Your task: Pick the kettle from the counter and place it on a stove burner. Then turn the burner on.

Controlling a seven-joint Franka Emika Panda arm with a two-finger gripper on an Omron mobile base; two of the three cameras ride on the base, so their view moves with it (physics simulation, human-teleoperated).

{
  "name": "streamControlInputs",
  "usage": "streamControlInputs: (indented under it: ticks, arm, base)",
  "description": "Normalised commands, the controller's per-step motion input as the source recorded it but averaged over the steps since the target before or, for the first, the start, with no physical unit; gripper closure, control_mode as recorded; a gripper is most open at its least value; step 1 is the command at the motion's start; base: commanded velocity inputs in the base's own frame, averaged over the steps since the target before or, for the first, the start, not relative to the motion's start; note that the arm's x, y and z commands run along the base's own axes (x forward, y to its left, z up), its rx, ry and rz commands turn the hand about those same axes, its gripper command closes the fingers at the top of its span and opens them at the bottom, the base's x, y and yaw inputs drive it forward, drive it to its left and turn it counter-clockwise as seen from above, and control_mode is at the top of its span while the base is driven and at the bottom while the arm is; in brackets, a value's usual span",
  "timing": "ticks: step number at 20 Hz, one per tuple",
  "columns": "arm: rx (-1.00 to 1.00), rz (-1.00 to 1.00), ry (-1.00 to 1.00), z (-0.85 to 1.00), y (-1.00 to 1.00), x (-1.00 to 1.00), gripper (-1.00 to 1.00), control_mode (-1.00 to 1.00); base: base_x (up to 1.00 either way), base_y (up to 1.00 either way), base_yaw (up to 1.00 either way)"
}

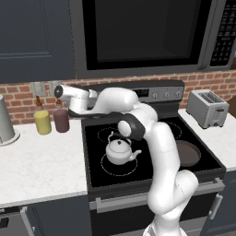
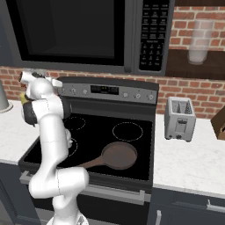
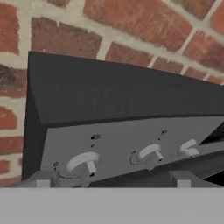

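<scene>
Kettle (image 1: pixel 120 151) sits on stove burner (image 1: pixel 109 169) at the cooktop's front left; counter (image 1: pixel 41 161) white, brick wall (image 3: pixel 131 26) behind. Gripper (image 3: pixel 113 178) spread, facing knobs (image 3: pixel 83 162).

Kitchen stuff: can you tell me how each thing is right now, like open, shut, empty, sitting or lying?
kettle: upright on the stove burner, lid on, nothing holding it.
gripper: open, empty, close to the leftmost stove knob.
pan: flat on the cooktop, empty.
toaster: upright on the counter, slots empty.
microwave: door shut.
</scene>
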Motion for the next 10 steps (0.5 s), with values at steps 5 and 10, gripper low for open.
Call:
streamControlInputs:
  ticks: [5,10]
  arm:
    - [0.0,0.0,0.0,0.0,-0.01,-0.03,-1.0,-1.0]
    - [0.0,0.0,0.0,0.0,0.0,0.04,-1.0,-1.0]
  base:
    - [0.0,0.0,0.0]
    - [0.0,0.0,0.0]
